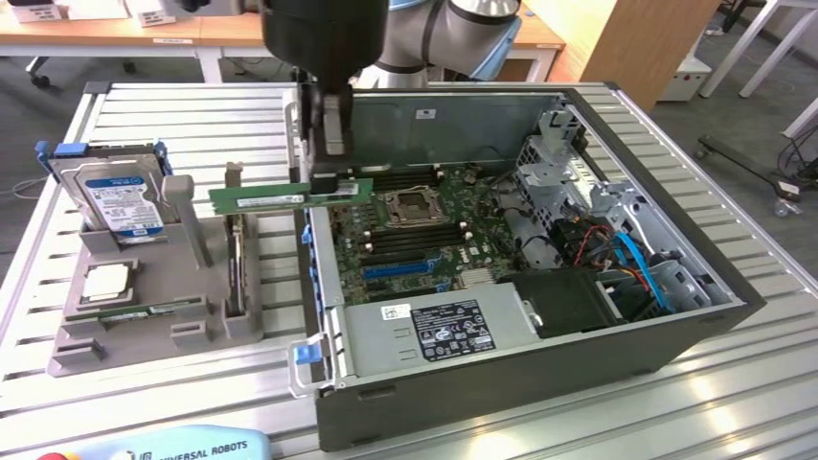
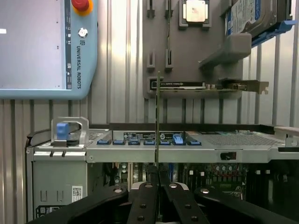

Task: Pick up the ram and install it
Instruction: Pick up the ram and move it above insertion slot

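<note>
The ram is a long green stick with a white label. It hangs level in the air over the exterior view's left wall of the open computer case, and most of its length reaches out toward the grey parts holder. My gripper comes straight down and is shut on the ram's end nearest the case. In the wrist view the ram shows edge-on as a thin line rising from between my black fingers, above the case's edge and the motherboard.
The motherboard lies inside the case with its processor socket and a labelled power supply. The holder carries a hard drive, a silver processor chip and an upright card. A teach pendant lies at the table's front edge.
</note>
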Tool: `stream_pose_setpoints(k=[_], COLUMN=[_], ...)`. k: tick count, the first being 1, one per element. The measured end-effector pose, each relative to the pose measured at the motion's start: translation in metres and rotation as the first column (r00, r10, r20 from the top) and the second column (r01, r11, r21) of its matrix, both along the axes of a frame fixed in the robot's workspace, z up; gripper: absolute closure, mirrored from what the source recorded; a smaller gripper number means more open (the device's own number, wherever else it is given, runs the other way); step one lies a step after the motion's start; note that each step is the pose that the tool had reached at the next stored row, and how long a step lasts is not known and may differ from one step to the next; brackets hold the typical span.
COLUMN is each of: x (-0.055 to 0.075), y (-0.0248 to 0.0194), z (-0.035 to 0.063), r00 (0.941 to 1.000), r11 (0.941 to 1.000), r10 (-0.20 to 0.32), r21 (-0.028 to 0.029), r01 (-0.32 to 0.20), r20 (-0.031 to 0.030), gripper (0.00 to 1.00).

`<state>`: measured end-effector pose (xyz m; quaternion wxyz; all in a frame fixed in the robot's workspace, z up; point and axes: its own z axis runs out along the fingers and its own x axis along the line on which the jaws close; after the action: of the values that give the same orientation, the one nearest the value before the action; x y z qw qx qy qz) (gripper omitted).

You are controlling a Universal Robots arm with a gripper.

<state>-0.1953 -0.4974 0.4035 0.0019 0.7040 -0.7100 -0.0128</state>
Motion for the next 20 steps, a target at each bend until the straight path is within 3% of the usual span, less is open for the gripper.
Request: stream_pose_setpoints(k=[20], x=[0.080], y=[0.0000], z=[0.0000], r00=[1.0000], r11=[1.0000], r10=[0.000], r21=[0.0000], r01=[0.000], r20=[-0.0001], gripper=[0.88])
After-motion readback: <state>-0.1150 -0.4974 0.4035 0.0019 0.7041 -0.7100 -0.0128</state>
